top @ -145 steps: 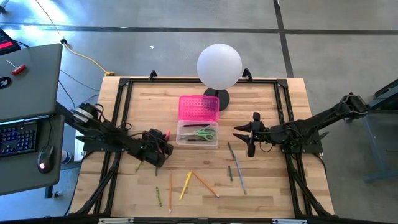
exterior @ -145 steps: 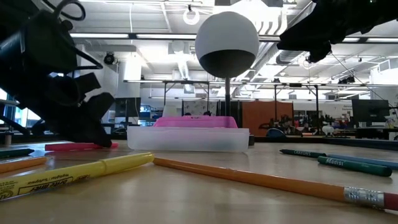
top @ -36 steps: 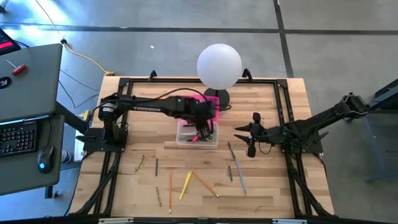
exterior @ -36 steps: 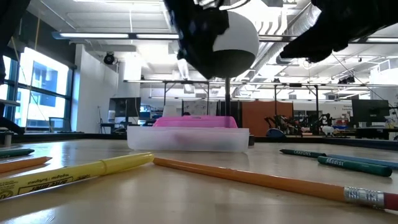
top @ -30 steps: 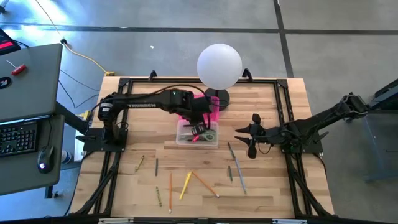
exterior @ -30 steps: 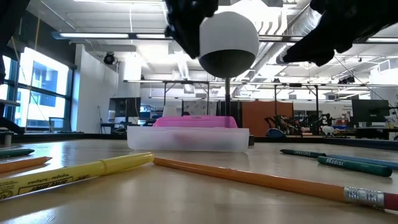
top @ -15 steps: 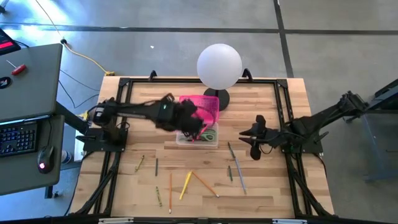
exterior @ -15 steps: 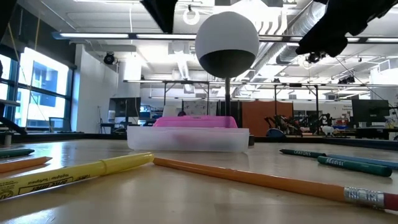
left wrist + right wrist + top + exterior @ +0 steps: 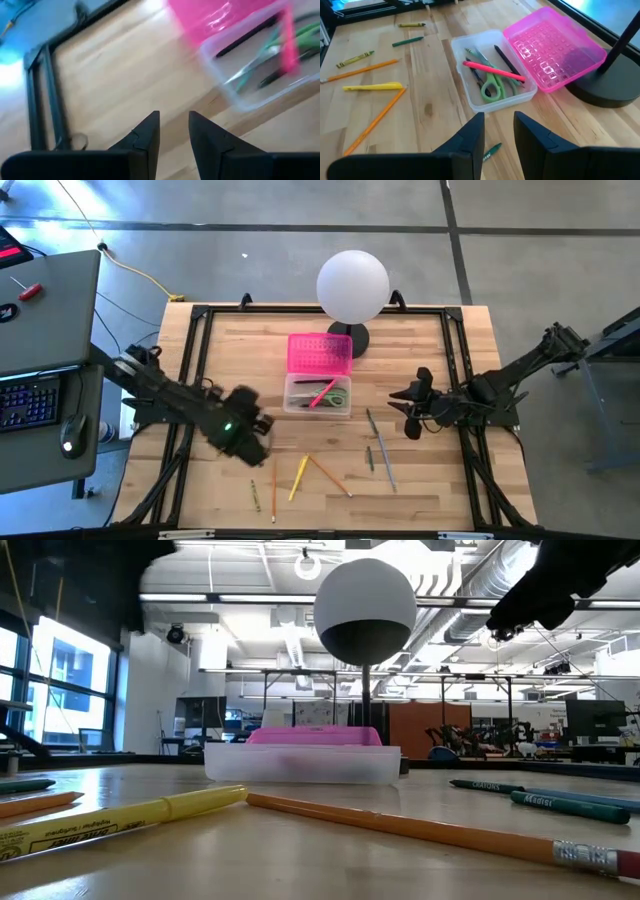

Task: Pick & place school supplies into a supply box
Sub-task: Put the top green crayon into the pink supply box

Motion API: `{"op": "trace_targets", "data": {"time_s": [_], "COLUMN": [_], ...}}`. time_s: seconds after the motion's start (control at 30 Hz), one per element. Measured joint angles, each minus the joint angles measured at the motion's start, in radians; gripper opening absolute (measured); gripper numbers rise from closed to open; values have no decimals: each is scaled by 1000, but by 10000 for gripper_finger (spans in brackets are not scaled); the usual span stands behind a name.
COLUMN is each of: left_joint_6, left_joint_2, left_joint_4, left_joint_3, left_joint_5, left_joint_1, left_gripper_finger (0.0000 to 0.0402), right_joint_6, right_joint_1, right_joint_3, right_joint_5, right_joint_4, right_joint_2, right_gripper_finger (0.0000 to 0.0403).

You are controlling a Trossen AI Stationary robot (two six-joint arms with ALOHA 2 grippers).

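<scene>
The supply box [image 9: 318,396] is a clear tray resting flat on the table, with its pink dotted lid [image 9: 320,353] open on the far side. In the tray lie a pink marker [image 9: 492,70], green-handled scissors [image 9: 492,91] and dark pens. My left gripper [image 9: 245,435] is open and holds nothing; it hangs over the table's near-left part, well clear of the box [image 9: 255,75]. My right gripper [image 9: 408,408] is open and waits to the right of the box [image 9: 492,75]. Loose pencils lie on the near half: yellow [image 9: 298,478], orange [image 9: 330,476], grey [image 9: 385,458].
A white globe lamp [image 9: 352,285] stands on its dark base just behind the lid. A black frame [image 9: 200,315] runs around the tabletop. In the low view a yellow marker [image 9: 130,815] and an orange pencil [image 9: 430,828] lie in front of the box [image 9: 302,762].
My left gripper has drawn back from above the box, sweeping toward the table's near-left part. The pink marker stays lying slantwise in the tray. My right gripper has shifted a little toward the right edge.
</scene>
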Motion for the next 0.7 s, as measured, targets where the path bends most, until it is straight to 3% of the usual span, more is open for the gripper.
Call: {"op": "trace_targets", "data": {"time_s": [0.27,0.5,0.7], "left_joint_6": [-285,-583,-643], "left_joint_2": [-51,-61,-59], "left_joint_4": [138,234,256], "left_joint_3": [-250,-331,-363], "left_joint_5": [22,18,17], "left_joint_1": [-234,-500,-628], "left_gripper_finger": [134,134,134], "right_joint_6": [-27,-43,-62], "right_joint_1": [-1,-1,-1], "right_joint_3": [0,0,0], "right_joint_5": [21,50,51], "right_joint_4": [1,0,0], "right_joint_2": [0,0,0], "right_gripper_finger": [83,83,83]}}
